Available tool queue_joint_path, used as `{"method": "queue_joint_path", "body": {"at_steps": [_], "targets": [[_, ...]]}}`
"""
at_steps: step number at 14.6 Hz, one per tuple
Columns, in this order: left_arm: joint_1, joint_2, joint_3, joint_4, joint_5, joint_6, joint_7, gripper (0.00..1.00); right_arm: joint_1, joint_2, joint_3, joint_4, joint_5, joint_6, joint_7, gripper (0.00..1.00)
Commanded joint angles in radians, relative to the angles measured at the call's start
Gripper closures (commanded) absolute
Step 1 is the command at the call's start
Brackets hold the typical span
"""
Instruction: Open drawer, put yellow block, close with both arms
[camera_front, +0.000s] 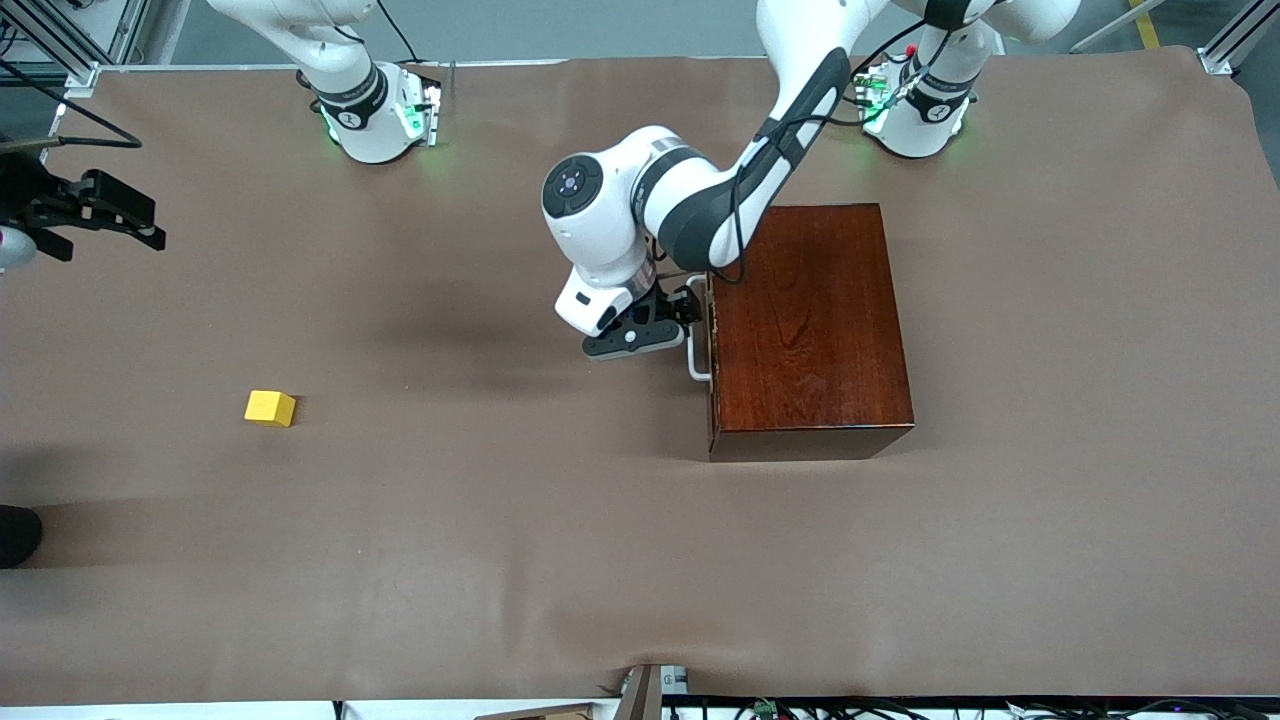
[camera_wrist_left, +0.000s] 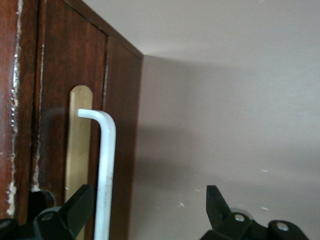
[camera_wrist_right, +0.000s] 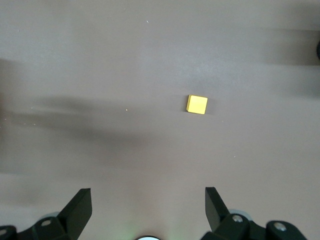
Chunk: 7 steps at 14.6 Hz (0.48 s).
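Observation:
The mahogany box (camera_front: 810, 320) stands on the table near the left arm's base, with the drawer (camera_wrist_left: 55, 100) shut in it. Its white handle (camera_front: 697, 365) faces the right arm's end of the table. My left gripper (camera_front: 685, 312) is open at the handle. In the left wrist view the handle bar (camera_wrist_left: 106, 165) stands between the fingers of my left gripper (camera_wrist_left: 147, 202), close to one finger (camera_wrist_left: 80, 205) and untouched by the other. The yellow block (camera_front: 270, 408) lies on the mat toward the right arm's end. My right gripper (camera_front: 155, 228) is open and empty, high over the mat; its wrist view shows the block (camera_wrist_right: 197, 104) below my right gripper (camera_wrist_right: 147, 202).
A brown mat (camera_front: 560, 560) covers the whole table. A dark rounded object (camera_front: 18, 535) shows at the edge of the mat at the right arm's end. Cables run along the table edge nearest the front camera.

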Motion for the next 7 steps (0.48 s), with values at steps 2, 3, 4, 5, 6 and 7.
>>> {"method": "queue_joint_path", "body": {"at_steps": [2,3,4,5,6,7], "targets": [[-0.026,0.018,0.007,0.018,0.039,-0.043,0.0,0.0,-0.016,0.004,0.012,0.009,0.005,-0.009,0.012,0.0],[-0.031,0.024,0.007,0.018,0.04,-0.048,0.002,0.0,-0.016,0.004,0.012,0.009,0.005,-0.011,0.012,0.0],[-0.035,0.031,0.008,0.018,0.042,-0.057,0.005,0.0,-0.016,0.004,0.012,0.009,0.005,-0.011,0.012,0.0],[-0.035,0.031,0.008,0.018,0.049,-0.065,0.005,0.0,-0.016,0.004,0.012,0.009,0.005,-0.011,0.012,0.0],[-0.035,0.031,0.007,0.013,0.066,-0.065,0.006,0.0,-0.016,0.004,0.012,0.009,0.005,-0.009,0.012,0.0],[-0.038,0.031,0.007,0.005,0.071,-0.068,0.006,0.0,-0.016,0.004,0.012,0.009,0.005,-0.009,0.012,0.0]]}}
